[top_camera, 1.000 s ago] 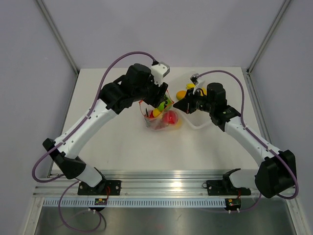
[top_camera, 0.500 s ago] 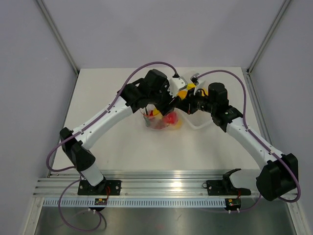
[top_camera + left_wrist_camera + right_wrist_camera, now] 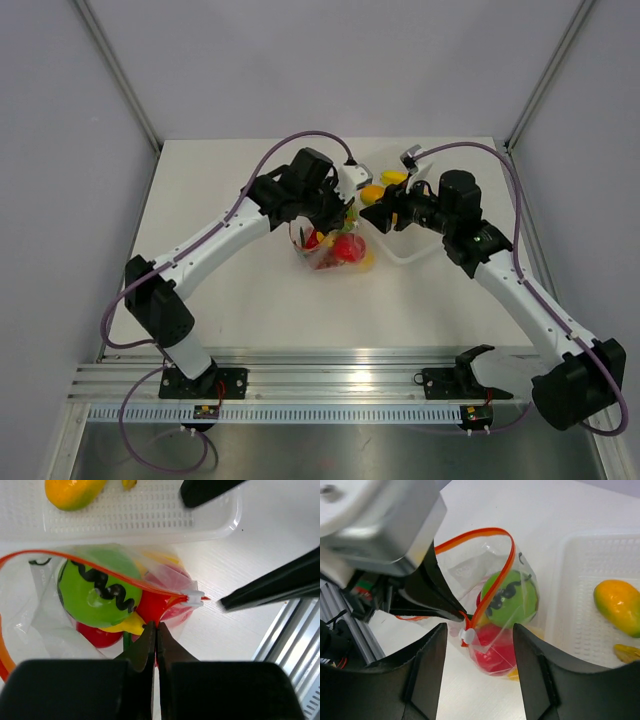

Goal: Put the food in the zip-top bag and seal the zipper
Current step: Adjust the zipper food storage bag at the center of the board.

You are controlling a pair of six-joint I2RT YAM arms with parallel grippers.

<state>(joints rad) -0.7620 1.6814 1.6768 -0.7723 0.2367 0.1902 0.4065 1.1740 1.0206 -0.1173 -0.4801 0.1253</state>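
The zip-top bag (image 3: 335,252) lies mid-table with a green round fruit (image 3: 512,597), red fruits (image 3: 495,650) and a yellow piece (image 3: 131,625) inside. Its orange-red zipper (image 3: 490,532) gapes in a loop and ends at a white tab (image 3: 467,635). My left gripper (image 3: 156,626) is shut, pinching the bag's edge by that zipper end. My right gripper (image 3: 479,632) is open, with one finger on each side of the tab and the bag's end and touching neither. In the left wrist view the zipper (image 3: 115,577) crosses the green fruit (image 3: 95,587).
A translucent white tray (image 3: 408,248) sits right behind the bag and holds an orange-green mango (image 3: 620,605) and a banana (image 3: 626,653). Both arms crowd over the bag. The aluminium rail (image 3: 330,372) runs along the near edge.
My left gripper swung right to the bag's mouth and shut on its edge. My right gripper, shut before, has opened and drawn back a little to the right.
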